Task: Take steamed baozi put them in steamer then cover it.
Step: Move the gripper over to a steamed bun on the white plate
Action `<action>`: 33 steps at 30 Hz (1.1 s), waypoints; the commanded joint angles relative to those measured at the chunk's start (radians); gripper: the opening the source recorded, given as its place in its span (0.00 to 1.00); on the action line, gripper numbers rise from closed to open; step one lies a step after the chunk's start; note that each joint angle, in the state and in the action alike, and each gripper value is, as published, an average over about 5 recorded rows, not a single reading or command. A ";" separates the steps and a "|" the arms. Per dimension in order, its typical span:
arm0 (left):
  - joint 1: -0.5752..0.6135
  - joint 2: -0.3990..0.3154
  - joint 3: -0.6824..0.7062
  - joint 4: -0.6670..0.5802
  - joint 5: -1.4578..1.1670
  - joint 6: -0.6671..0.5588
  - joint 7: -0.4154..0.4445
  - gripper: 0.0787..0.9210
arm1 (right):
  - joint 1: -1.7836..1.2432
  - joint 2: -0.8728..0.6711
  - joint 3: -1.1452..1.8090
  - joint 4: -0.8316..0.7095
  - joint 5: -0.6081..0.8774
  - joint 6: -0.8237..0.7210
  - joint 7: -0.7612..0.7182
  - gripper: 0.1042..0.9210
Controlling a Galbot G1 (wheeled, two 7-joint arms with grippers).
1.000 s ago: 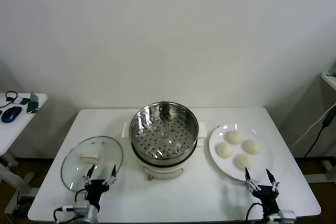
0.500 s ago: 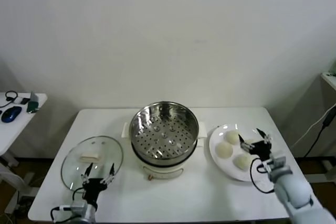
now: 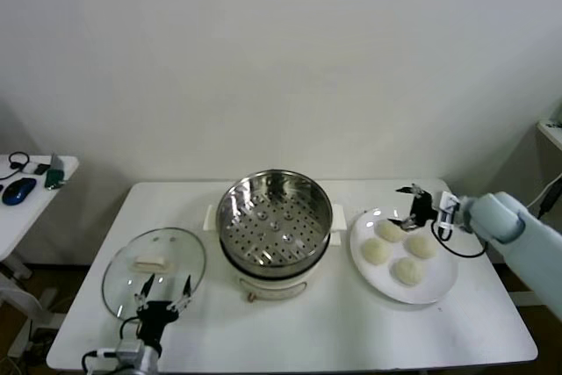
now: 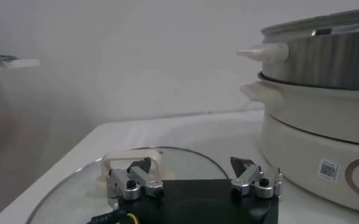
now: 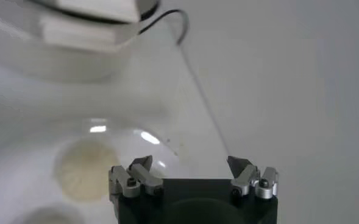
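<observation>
Head view: shiny perforated steel steamer [image 3: 274, 219] empty, four cream-white domed buns [image 3: 398, 249] unmoved on their plate, clear glass lid [image 3: 154, 270] aside; right gripper [image 3: 413, 206] wide, empty, above them; left gripper [image 3: 165, 299] wide, idle by the lid

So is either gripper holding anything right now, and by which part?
Nothing is held. The right gripper hangs open above the plate's baozi; the left gripper waits open by the cover.

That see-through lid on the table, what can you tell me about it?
The cover is a round clear glass lid with a thin metal rim and a cream rectangular handle at its centre. It lies flat, handle up, on the white table, left of the steamer and apart from it. Nothing grips it.
</observation>
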 commanded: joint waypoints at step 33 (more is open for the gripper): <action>0.029 -0.003 -0.032 0.007 0.003 -0.035 -0.002 0.88 | 0.230 0.456 -0.442 -0.652 -0.072 0.057 -0.220 0.87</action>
